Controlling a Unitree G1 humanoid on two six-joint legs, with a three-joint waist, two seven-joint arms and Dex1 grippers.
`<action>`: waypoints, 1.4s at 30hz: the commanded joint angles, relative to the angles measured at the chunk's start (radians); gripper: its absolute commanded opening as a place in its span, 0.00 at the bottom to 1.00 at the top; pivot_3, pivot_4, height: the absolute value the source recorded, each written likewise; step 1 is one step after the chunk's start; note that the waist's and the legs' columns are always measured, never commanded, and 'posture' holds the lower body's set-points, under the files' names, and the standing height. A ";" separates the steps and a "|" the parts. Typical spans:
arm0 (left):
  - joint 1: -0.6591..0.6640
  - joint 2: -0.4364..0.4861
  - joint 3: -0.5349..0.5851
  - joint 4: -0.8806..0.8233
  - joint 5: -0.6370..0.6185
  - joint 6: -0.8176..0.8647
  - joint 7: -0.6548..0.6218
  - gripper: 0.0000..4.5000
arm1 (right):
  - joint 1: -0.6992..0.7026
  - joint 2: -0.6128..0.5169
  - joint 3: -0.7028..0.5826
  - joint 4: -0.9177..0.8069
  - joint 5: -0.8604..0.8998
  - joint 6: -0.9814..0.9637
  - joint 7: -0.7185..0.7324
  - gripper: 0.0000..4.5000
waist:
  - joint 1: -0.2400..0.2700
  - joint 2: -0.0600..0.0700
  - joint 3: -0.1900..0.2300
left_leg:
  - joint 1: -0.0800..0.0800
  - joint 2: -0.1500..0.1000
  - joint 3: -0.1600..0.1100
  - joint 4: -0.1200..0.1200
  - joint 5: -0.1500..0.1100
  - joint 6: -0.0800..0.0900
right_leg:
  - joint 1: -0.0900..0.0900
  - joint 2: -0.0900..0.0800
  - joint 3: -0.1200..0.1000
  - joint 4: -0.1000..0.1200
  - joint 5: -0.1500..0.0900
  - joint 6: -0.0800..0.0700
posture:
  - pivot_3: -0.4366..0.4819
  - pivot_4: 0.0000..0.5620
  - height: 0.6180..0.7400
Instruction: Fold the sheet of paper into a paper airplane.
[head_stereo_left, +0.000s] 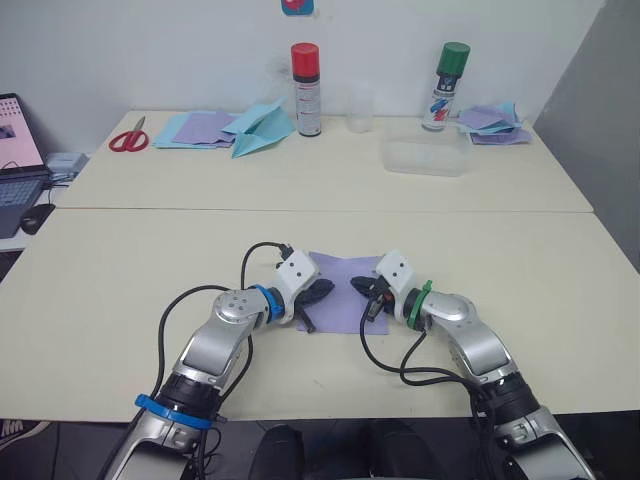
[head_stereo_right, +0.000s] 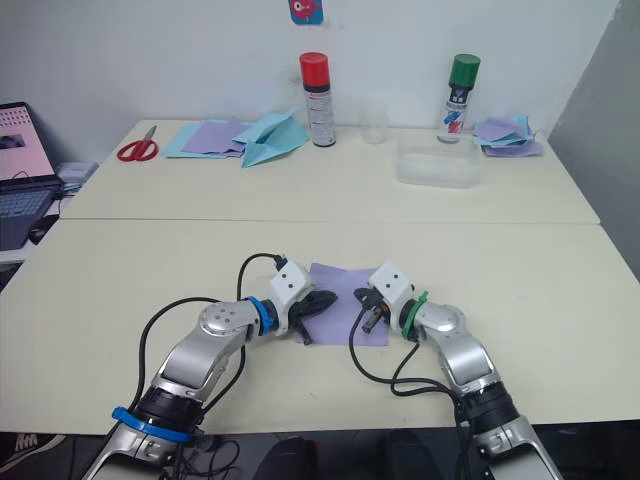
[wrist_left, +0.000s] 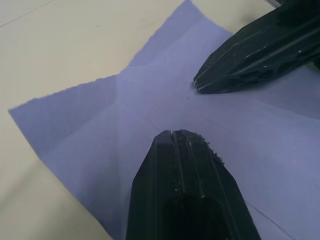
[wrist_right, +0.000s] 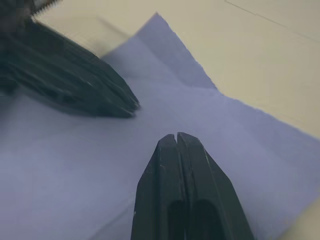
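The sheet of paper (head_stereo_left: 340, 270), pale lavender with crease lines, lies flat on the near table. The paper airplane is on the far table. My left gripper (head_stereo_left: 327, 290) is shut and its tip rests over the sheet's left half. My right gripper (head_stereo_left: 358, 285) is also shut, over the right half, and points at the left one across a small gap. The left wrist view shows my own shut fingertips (wrist_left: 175, 137) low over the sheet (wrist_left: 100, 115), with the right gripper (wrist_left: 200, 82) opposite. In the right wrist view the shut tip (wrist_right: 176, 137) hovers over the paper (wrist_right: 235, 135).
On the far table stand a red-capped spray can (head_stereo_left: 305, 90), a green-capped can (head_stereo_left: 447, 85), a clear cup (head_stereo_left: 360, 110) and a clear plastic box (head_stereo_left: 425, 155). Also there are red scissors (head_stereo_left: 128, 138), a light blue paper plane (head_stereo_left: 262, 128) and paper scraps (head_stereo_left: 490, 122). A laptop (head_stereo_left: 15, 150) sits at far left.
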 joint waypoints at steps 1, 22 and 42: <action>0.008 0.002 -0.020 0.040 0.021 -0.008 -0.008 0.00 | -0.020 0.003 -0.079 -0.062 0.045 -0.003 -0.034 0.21 | 0.000 0.000 0.000 | 0.000 0.000 0.000 0.000 0.000 0.000 | 0.000 0.000 0.000 0.000 0.000 0.000 | 0.48 0.27 1.00; 0.014 0.003 -0.023 0.039 0.032 -0.017 -0.020 0.00 | -0.090 0.057 -0.205 -0.039 0.185 0.375 -0.158 0.44 | -0.001 0.000 0.000 | 0.000 0.000 0.000 0.000 0.000 0.000 | 0.000 -0.001 0.001 0.000 0.000 0.000 | 0.48 0.27 1.00; -0.002 0.007 -0.014 0.054 0.038 -0.023 -0.026 0.00 | -0.051 -0.076 0.039 -0.069 0.018 0.037 -0.010 0.00 | -0.001 0.000 0.000 | 0.000 0.000 0.000 0.000 0.000 0.000 | 0.000 0.000 0.000 0.000 0.000 0.000 | 0.48 0.27 1.00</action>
